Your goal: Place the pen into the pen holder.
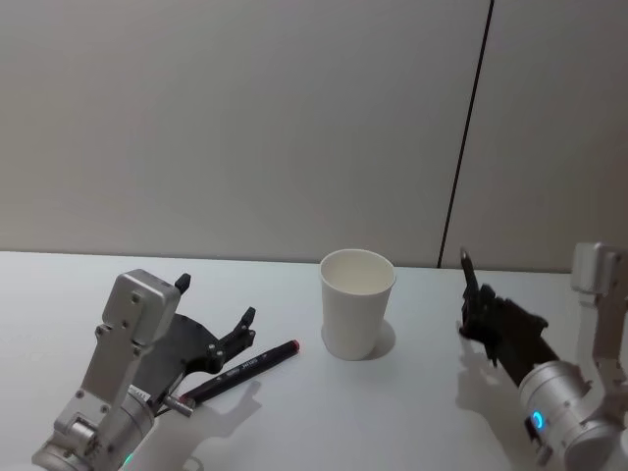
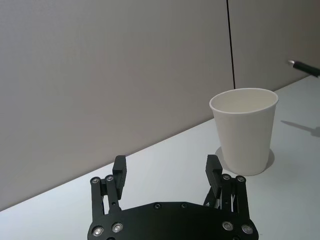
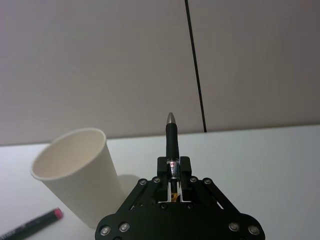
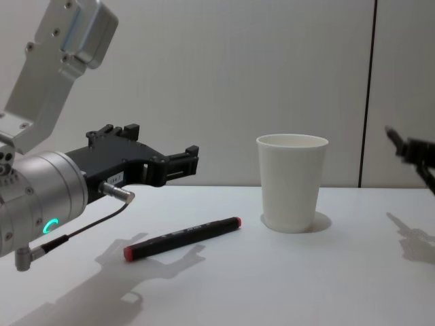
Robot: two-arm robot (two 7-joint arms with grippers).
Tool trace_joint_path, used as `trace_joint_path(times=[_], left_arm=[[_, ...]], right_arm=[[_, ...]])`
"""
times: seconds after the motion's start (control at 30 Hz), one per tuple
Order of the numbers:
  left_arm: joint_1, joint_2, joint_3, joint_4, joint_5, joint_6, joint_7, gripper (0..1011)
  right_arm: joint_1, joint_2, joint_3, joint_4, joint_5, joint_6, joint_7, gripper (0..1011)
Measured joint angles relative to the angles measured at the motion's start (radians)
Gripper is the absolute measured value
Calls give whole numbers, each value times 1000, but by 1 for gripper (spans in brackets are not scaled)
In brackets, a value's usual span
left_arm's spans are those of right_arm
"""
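Right end effector (image 3: 172, 169) is gripping the pen (image 3: 172, 137), right of the pen holder (image 1: 357, 304) and not yet above it. Risk: pen striking the light, unsteadied pen holder and toppling it. Left end effector (image 2: 166, 170) is hovering open over a marker (image 4: 182, 238), left of the pen holder

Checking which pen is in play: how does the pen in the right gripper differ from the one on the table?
The held pen is clamped in the right gripper, off the table; the marker lies flat on it. The held pen has a silvery tip; the marker a red end. Both are black, outside the pen holder.
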Motion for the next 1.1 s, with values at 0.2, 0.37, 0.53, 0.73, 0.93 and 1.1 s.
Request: trace_joint_path(times=[0.2,0.37,0.53,0.73,0.93,1.1], left_arm=[[0,0,0,0,0,0,0,1000],[0,0,0,0,0,0,0,1000],[0,0,0,0,0,0,0,1000],[0,0,0,0,0,0,0,1000],[0,0,0,0,0,0,0,999],[0,0,0,0,0,0,0,1000]], right_arm=[[13,2,16,9,36,-70,54,144],[37,5,28,27,80,-137,118,144],[68,8,34,52,128,-198,193,144],[111,9,34,87,187,-257,288,144],[156,9,18,133,232,-301,374,144],[186,7,3,170,246,-328,417,144]])
